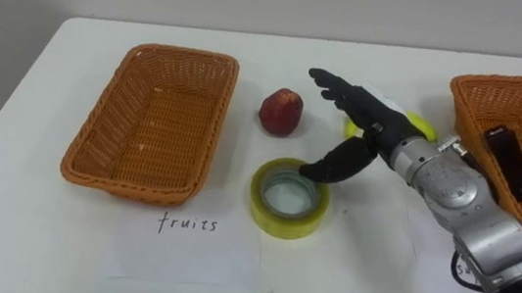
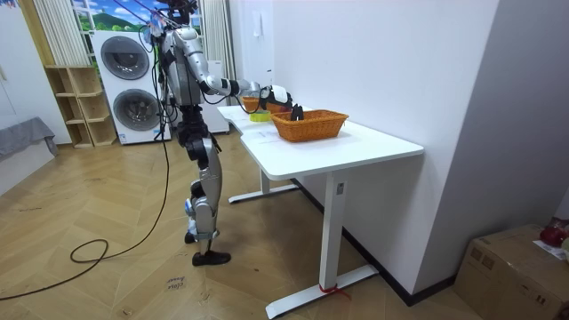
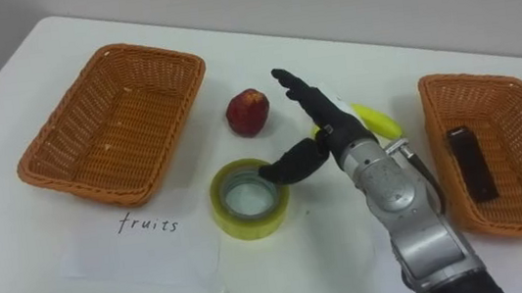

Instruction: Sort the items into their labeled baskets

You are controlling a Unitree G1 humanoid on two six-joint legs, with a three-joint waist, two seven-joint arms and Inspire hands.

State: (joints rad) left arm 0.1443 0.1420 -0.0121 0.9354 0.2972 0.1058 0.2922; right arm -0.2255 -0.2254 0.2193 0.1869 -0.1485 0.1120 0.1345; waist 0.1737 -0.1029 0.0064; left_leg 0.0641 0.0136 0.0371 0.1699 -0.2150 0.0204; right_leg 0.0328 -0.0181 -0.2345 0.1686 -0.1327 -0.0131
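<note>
A red apple (image 1: pixel 281 112) lies on the white table (image 1: pixel 43 221), just right of the empty wicker basket (image 1: pixel 154 119) above a paper marked "fruits". A roll of yellow tape (image 1: pixel 290 198) lies flat in front of the apple. My right hand (image 1: pixel 362 120) is open, fingers stretched toward the apple's right side and thumb hanging over the tape's right rim, holding nothing. A yellow fruit (image 1: pixel 422 126) peeks out behind that hand. The right-hand wicker basket (image 1: pixel 517 142) holds a dark oblong office item (image 1: pixel 509 162).
The paper sheet (image 1: pixel 187 236) lies at the table's front edge. In the room view the robot stands at the near long side of the table (image 2: pixel 356 147), with washing machines (image 2: pixel 129 84) behind it and a cardboard box (image 2: pixel 520 267) on the floor.
</note>
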